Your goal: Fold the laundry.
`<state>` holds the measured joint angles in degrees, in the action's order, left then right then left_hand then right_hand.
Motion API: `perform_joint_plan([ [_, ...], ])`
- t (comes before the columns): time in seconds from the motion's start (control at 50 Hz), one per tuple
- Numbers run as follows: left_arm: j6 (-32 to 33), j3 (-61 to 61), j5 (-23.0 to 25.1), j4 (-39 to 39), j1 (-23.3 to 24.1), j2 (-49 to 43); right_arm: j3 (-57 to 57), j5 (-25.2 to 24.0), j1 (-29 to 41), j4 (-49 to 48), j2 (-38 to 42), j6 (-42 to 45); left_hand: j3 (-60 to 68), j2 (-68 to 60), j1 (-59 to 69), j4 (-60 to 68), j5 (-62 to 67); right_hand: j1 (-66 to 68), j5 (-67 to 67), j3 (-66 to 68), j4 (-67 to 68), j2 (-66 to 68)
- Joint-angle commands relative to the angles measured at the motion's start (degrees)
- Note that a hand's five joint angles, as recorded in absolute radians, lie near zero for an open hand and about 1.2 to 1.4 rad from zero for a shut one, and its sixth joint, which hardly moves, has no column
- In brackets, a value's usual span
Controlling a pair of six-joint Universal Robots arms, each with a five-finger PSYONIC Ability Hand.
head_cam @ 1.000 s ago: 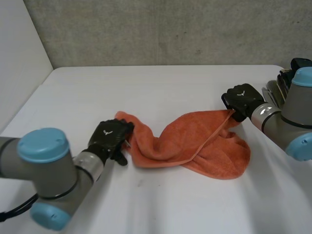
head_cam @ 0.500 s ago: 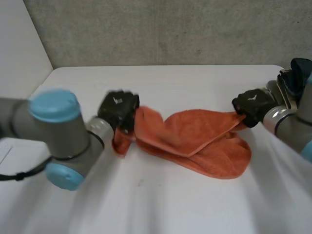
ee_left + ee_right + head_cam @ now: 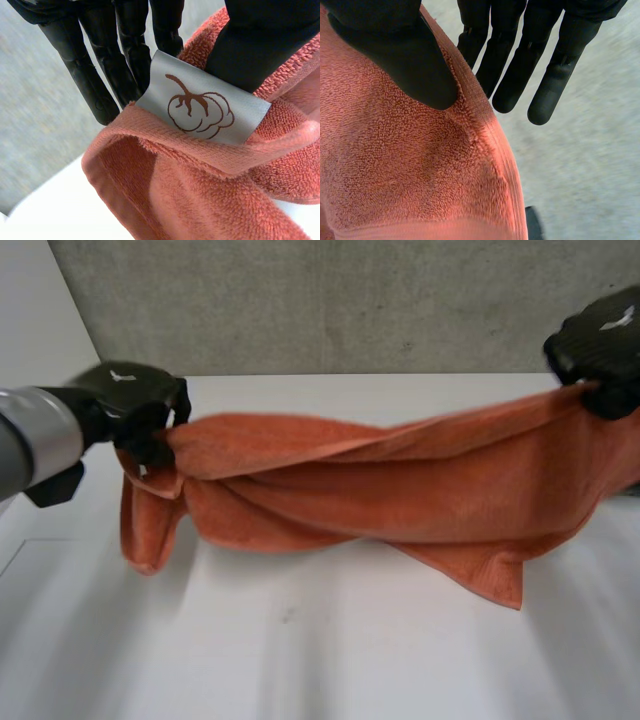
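While the orange towel [image 3: 380, 485] was suspended above the white table [image 3: 330, 650], it was stretched as a twisted band between the two robot hands. The left robot hand [image 3: 135, 405] was closed on the towel's left end, and a short fold [image 3: 145, 525] was left hanging below that grip. In the left wrist view, a grey label [image 3: 200, 105] printed with a brown cotton motif was seen at the towel's edge. The left thumb [image 3: 260, 40] was pressed on the towel, touching the label, and the left fingers [image 3: 127, 60] were set against the towel's far face, so the cloth was pinched. The right robot hand [image 3: 600, 345] was closed on the towel's right end. There, the right thumb [image 3: 405, 55] was pressed into the terry beside the hem, with the straight right fingers [image 3: 520, 65] held behind the towel. A pointed corner [image 3: 505, 585] was seen hanging from the towel's lower edge, nearer its right end. A grey wall [image 3: 350, 300] was visible behind the towel.
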<state>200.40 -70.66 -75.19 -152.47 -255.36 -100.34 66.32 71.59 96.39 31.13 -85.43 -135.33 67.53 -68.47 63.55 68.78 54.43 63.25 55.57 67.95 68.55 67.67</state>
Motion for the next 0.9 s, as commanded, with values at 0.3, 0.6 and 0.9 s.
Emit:
perform_joint_plan([
  [0.3,-10.2,27.1,-2.6,-52.4,2.6,-24.2,-27.6,15.9,8.5,-41.4,26.5,-7.0,12.5,-11.5,16.4,11.2,15.6,16.8,14.4,12.0,11.4,12.3],
  [0.6,-16.6,7.7,-5.4,-51.7,-0.8,-20.2,-3.4,10.3,9.3,-41.0,19.2,-11.2,12.5,-11.5,16.4,11.2,15.6,16.8,14.4,12.0,11.4,12.3],
  [0.9,11.2,-21.7,-5.8,-41.0,-1.5,-19.0,19.5,8.6,9.3,-36.1,26.4,-10.4,-2.9,3.9,1.0,-4.2,0.2,16.8,14.4,12.0,11.4,12.3],
])
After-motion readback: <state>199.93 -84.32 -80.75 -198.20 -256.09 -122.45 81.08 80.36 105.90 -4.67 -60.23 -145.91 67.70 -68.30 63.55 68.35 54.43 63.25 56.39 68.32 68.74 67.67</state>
